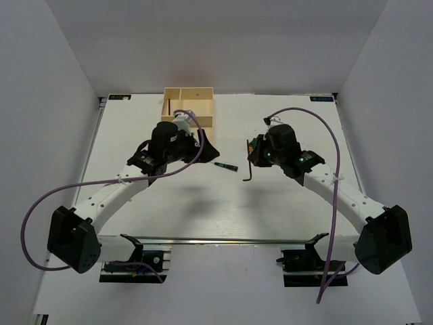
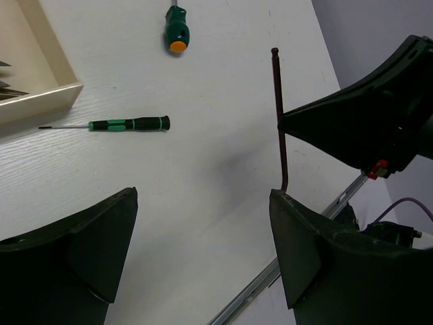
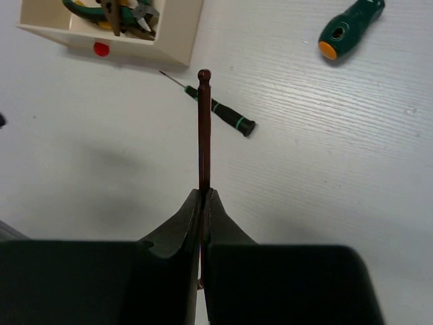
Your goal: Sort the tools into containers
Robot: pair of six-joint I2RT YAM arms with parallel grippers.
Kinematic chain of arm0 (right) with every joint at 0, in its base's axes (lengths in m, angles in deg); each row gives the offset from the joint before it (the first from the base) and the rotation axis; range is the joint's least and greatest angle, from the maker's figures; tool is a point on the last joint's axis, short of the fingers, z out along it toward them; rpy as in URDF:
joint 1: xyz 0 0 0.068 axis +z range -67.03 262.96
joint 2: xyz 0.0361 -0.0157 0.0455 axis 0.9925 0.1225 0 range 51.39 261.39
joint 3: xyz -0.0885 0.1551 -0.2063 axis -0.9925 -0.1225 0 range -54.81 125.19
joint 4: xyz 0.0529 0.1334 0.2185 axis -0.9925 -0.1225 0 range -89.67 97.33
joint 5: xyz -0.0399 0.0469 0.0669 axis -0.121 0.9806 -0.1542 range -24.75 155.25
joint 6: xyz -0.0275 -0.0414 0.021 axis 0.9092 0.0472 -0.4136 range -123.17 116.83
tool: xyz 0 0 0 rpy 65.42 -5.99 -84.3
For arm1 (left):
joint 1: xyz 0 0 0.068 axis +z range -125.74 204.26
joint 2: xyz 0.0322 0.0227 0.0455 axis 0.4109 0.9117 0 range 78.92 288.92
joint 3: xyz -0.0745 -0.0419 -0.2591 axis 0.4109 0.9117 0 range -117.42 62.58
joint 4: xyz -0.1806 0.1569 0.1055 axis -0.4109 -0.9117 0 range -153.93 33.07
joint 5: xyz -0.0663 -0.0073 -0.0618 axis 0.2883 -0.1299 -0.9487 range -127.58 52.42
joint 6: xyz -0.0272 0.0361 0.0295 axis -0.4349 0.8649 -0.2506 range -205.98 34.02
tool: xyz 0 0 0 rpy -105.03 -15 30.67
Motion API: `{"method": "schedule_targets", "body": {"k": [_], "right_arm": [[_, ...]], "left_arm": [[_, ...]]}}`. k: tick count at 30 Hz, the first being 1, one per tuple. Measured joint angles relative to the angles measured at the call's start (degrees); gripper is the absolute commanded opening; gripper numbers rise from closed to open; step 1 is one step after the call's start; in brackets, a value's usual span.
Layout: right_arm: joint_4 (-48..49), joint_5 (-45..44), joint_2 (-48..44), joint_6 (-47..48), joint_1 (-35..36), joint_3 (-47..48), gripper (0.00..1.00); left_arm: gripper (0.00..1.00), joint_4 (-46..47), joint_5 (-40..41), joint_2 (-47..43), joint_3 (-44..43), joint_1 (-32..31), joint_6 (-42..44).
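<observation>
My right gripper (image 1: 252,157) (image 3: 204,193) is shut on a dark L-shaped hex key (image 3: 203,128), whose long shaft sticks out ahead of the jaws toward the tray. The key also shows in the top view (image 1: 247,166) and the left wrist view (image 2: 281,115). My left gripper (image 1: 205,147) (image 2: 203,203) is open and empty, just in front of the cream tray (image 1: 168,101). A thin green-handled screwdriver (image 1: 224,165) (image 2: 128,124) (image 3: 226,118) lies on the table between the grippers. A stubby green screwdriver (image 2: 177,30) (image 3: 350,26) lies farther off. Pliers (image 3: 118,13) lie in a tray compartment.
The tray's rim carries a red dot (image 3: 101,49), and its corner (image 2: 40,95) sits left of the thin screwdriver. A metal rail (image 1: 223,239) runs along the table's near edge between the arm bases. White walls enclose the table.
</observation>
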Motion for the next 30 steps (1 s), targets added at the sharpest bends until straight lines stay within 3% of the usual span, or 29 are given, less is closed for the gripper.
{"method": "schedule_targets", "body": {"k": [11,24,28,30], "right_arm": [[2.60,2.32,0.42,0.11,5.73,0.87,0.00],[4.07,2.29,0.74,0.26,8.13,0.96,0.00],[4.72,2.29,0.74,0.26,8.37,0.96,0.00],[4.72,2.38,0.74,0.28,8.52,0.96,0.00]], "left_arm": [[0.75,2.47,2.89,10.93,-7.45,-5.60,-2.16],[0.68,4.37,6.86,14.82,-9.79,-10.10,-5.01],[0.55,5.38,8.00,14.82,-9.79,-10.71,-6.27],[0.42,5.95,8.59,14.82,-9.79,-11.02,-6.82]]}}
